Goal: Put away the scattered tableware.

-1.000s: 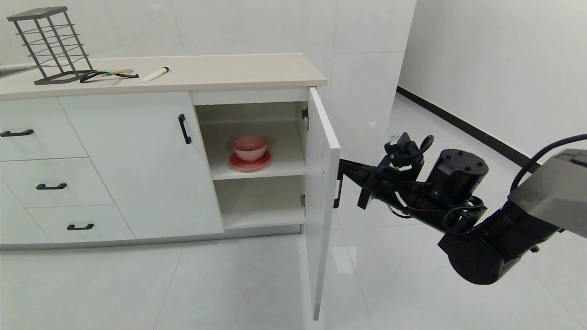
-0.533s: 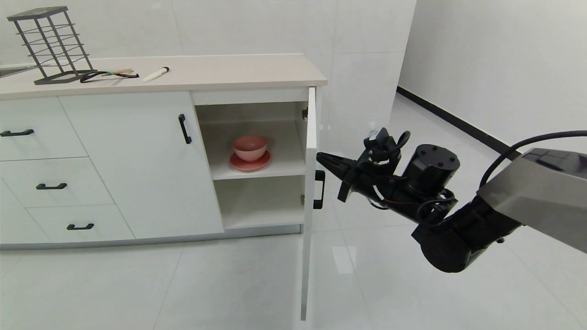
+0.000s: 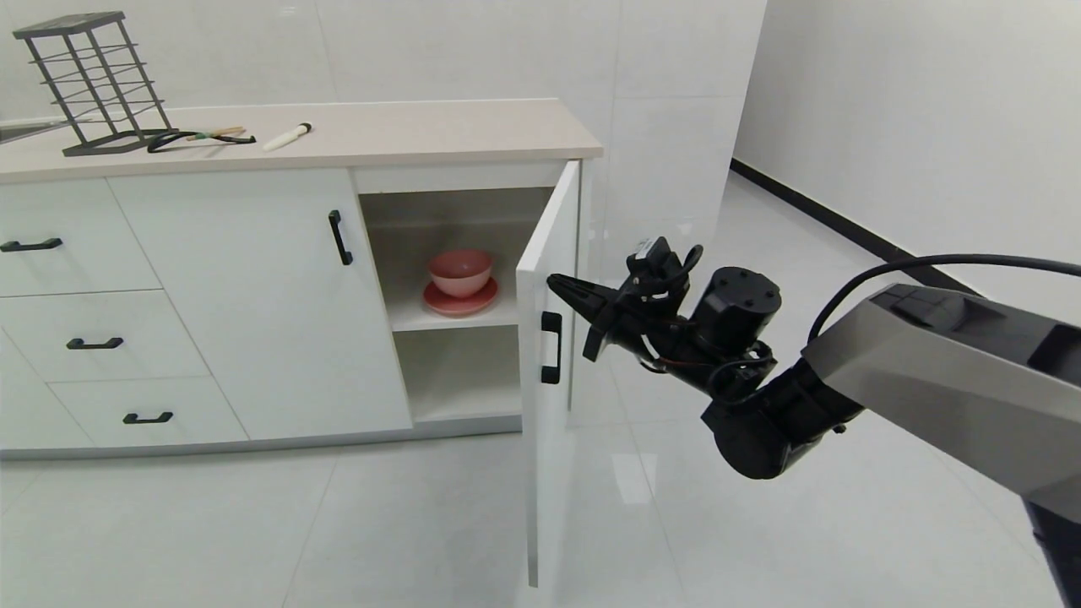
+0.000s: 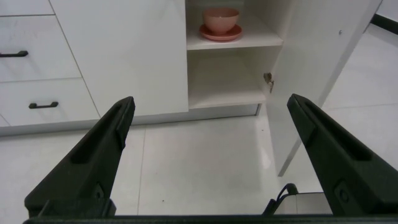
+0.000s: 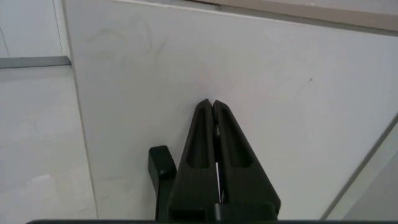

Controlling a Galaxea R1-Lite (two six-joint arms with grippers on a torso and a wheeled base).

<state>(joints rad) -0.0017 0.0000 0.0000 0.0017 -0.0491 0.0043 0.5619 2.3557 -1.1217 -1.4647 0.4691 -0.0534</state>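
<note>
Worktop (image 3: 422,131): above and well beyond the right end effector (image 3: 564,288). A white pen-like object (image 3: 287,136) lies loose on it, so tidying looks unfinished.
Cabinet door (image 3: 545,279): half open, directly at the right end effector's tips.
Right end effector: fingers clenched together, empty, seemingly touching the door just above the handle (image 3: 551,347). It could skid off the smooth panel or snag the handle.
Left end effector (image 4: 211,102): released, fingers wide apart, cabinet well ahead.
Pink bowl (image 3: 459,271) on plate (image 3: 460,301): on the shelf behind the door. A hard slam could rattle them.
</note>
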